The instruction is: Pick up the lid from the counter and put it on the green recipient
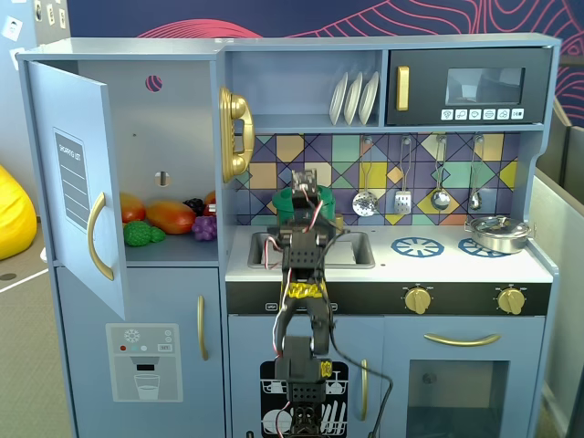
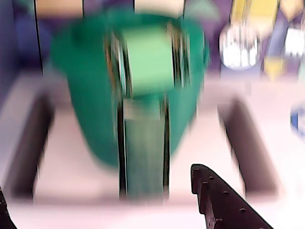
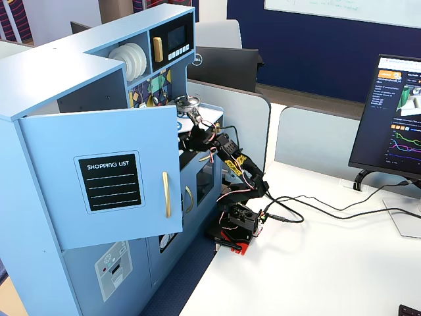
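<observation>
The green recipient [image 2: 90,95] fills the blurred wrist view, standing at the back of the sink with its ribbed strip handle [image 2: 143,152] facing me. In a fixed view the pot [image 1: 288,199] shows partly behind the arm. A lighter green boxy block [image 2: 150,59] sits at the pot's top; blur hides whether it is the lid's knob, and no separate lid disc shows on the counter [image 1: 401,265]. My gripper [image 2: 97,183] is open and empty, just in front of the pot, jaws wide apart. It also shows in both fixed views [image 1: 305,192] [image 3: 192,126].
The sink basin [image 1: 351,251] lies under the arm. A silver metal pot [image 1: 497,234] stands on the right burner. Utensils [image 1: 401,187] hang on the back wall. The fridge door [image 1: 78,182] stands open at left, with toy fruit [image 1: 169,217] inside.
</observation>
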`<state>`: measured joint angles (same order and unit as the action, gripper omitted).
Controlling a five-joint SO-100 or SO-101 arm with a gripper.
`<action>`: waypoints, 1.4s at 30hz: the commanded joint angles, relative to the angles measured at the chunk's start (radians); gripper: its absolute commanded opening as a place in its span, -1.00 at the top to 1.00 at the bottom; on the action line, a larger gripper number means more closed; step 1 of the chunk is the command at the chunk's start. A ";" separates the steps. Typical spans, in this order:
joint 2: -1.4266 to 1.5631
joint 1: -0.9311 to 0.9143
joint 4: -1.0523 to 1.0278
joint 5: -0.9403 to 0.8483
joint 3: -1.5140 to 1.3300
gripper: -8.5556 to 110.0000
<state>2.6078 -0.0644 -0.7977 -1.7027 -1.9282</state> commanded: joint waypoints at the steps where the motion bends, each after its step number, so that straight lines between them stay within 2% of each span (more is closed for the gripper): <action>1: 0.167 -0.037 -0.120 -0.003 -0.140 0.16; 7: 0.359 -0.034 -0.123 0.023 -0.540 0.57; 9: 0.402 -0.032 -0.135 -0.054 -0.660 0.82; 10: 0.425 -0.032 -0.147 -0.081 -0.715 0.86; 16: 0.569 -0.018 -0.318 -0.017 -0.919 0.86; 18: 0.569 -0.023 -0.405 -0.046 -0.936 0.86; 22: 0.569 -0.021 -0.488 0.061 -0.988 0.83; 30: 0.569 -0.025 -0.749 0.081 -1.022 0.77; 33: 0.569 -0.026 -0.755 0.184 -1.034 0.75; 42: 0.571 -0.021 -0.736 0.161 -1.068 0.71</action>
<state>3.1815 -0.0874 -1.4450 -1.5769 -2.9176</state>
